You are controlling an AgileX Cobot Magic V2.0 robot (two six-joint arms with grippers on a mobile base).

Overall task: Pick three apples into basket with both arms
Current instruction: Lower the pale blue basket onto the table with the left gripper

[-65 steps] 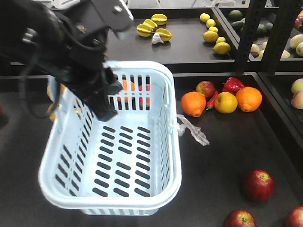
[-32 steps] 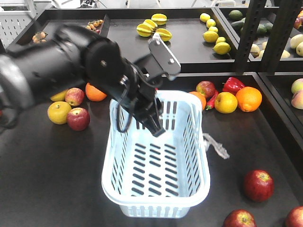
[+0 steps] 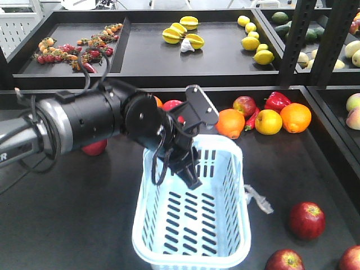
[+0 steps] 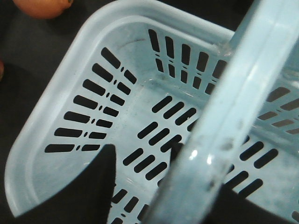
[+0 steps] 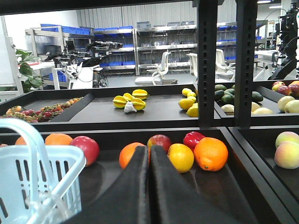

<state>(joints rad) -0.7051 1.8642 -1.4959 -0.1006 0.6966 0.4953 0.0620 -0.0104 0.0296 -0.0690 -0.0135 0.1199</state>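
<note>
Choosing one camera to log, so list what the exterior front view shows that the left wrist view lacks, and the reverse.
Only the front view: three red apples at lower right, the left arm, trays of other fruit. Only the left wrist view: the basket's handle close up between dark pincer fingers. Both: the basket, nothing inside.

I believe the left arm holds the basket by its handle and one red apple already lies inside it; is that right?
Not quite: the basket is empty, as the left wrist view shows only its bare slotted floor. The red apples lie on the table beside it. The left gripper does hold the handle.
</note>
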